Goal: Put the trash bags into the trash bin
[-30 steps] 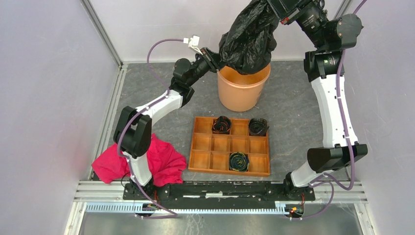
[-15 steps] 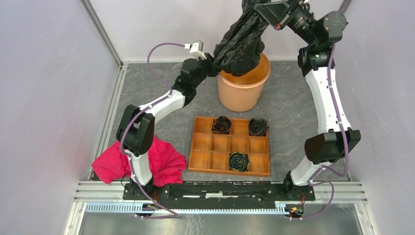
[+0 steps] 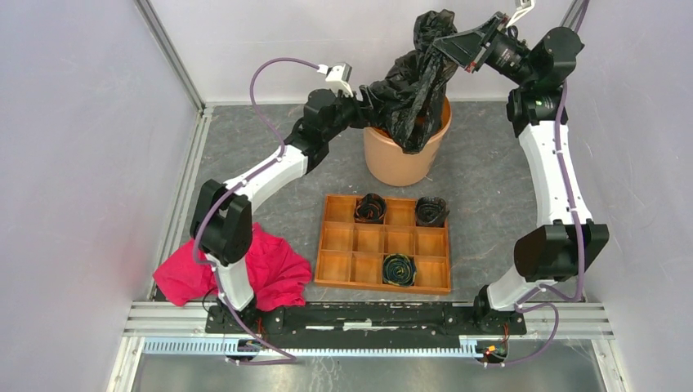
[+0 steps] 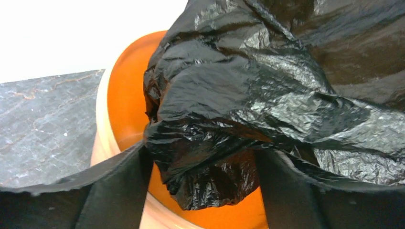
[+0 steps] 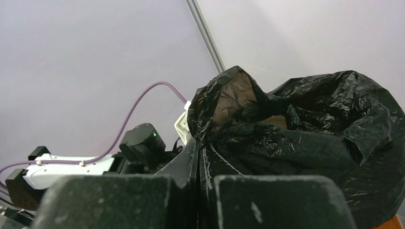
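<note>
The trash bags show as one wrinkly black bag (image 3: 413, 86) hanging over the round orange trash bin (image 3: 398, 163), its lower end over the front rim. My right gripper (image 3: 448, 42) is above the bin's far side, shut on the bag's top, with film pinched between the fingers (image 5: 198, 145). My left gripper (image 3: 369, 98) is at the bin's left rim and open. In the left wrist view its fingers stand wide apart around a loose lobe of the bag (image 4: 210, 143), over the bin's orange inside (image 4: 125, 105).
A wooden tray (image 3: 335, 238) of square compartments lies in front of the bin, holding three small dark rolls (image 3: 370, 208). A red-pink cloth (image 3: 274, 269) lies by the left arm's base. Enclosure walls stand close behind and on both sides.
The right gripper came down and toward the bin with the bag, which sank lower. The left gripper came down at the left rim and its jaws opened, letting go of the film.
</note>
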`<action>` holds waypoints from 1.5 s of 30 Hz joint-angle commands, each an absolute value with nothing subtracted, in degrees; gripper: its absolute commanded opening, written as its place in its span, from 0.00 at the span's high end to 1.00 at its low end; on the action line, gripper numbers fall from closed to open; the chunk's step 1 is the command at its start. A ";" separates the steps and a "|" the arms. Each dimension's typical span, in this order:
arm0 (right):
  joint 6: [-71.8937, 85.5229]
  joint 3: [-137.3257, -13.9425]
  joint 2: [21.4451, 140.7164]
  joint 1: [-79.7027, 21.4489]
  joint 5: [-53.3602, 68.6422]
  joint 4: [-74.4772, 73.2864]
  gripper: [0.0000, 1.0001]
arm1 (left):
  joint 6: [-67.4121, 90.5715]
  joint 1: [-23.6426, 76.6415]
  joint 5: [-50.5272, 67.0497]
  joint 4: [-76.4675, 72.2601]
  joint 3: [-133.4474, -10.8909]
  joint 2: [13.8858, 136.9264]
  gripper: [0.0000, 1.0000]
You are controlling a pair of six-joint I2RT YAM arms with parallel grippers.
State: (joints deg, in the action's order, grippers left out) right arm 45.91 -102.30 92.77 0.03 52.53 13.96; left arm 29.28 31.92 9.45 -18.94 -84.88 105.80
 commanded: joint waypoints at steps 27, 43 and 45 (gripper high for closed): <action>47.71 -96.43 85.79 -7.17 32.43 11.52 1.00 | 15.85 45.46 9.48 -24.84 -69.66 76.53 0.00; 41.62 -97.00 84.38 -12.74 25.88 4.74 1.00 | 19.61 48.43 -14.83 -10.32 -88.05 86.42 0.00; 40.12 -98.23 84.55 -12.81 25.35 3.21 1.00 | 17.66 48.43 -10.08 -10.88 -85.23 84.53 0.00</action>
